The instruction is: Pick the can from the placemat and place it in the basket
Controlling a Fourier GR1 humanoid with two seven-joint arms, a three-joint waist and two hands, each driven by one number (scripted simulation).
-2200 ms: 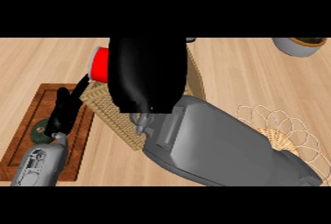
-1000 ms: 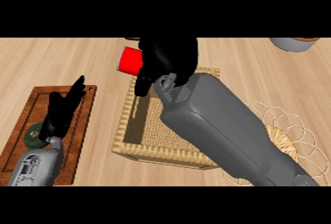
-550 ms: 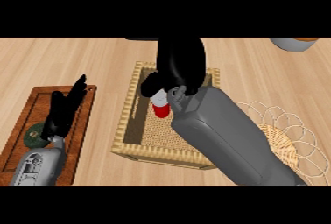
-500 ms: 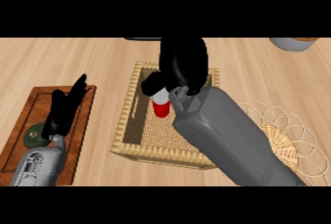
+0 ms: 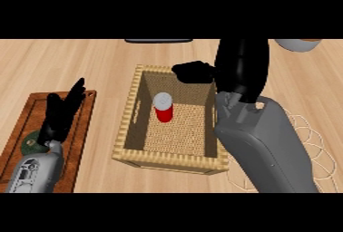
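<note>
**A:** Start nearest you. What was down at the lower left of the frame?

**Me:** My left hand (image 5: 64, 111), fingers straight and pointing up, resting over a flat brown cutting board with a raised, lighter rim. A small dark green round thing (image 5: 30, 145) lay on it just beside my wrist; I could not tell what it was.

**A:** And the can?

**Me:** The can (image 5: 163, 107) stood upright inside the basket (image 5: 171, 159), on its floor toward the far half. Red body, pale silvery top, smooth beside all that weave. The basket was rectangular, pale woven straw, thick rimmed, with slatted side walls.

**A:** Your right hand?

**Me:** My right hand (image 5: 231, 68) hung over the basket's far right corner in the upper middle of the frame, fingers relaxed and apart, thumb stuck out to the left, clasping nothing. It looked apart from the can.

**A:** So what could have gone wrong?

**Me:** As I judged it, the withdrawal. My grey forearm lay along the basket's right wall, so a careless pull back could have dragged the rim and tipped the narrow can. At the right edge the looped wicker placemat lay near my arm, easy to snag. A pale bowl (image 5: 296, 44) was at the upper right.
</note>
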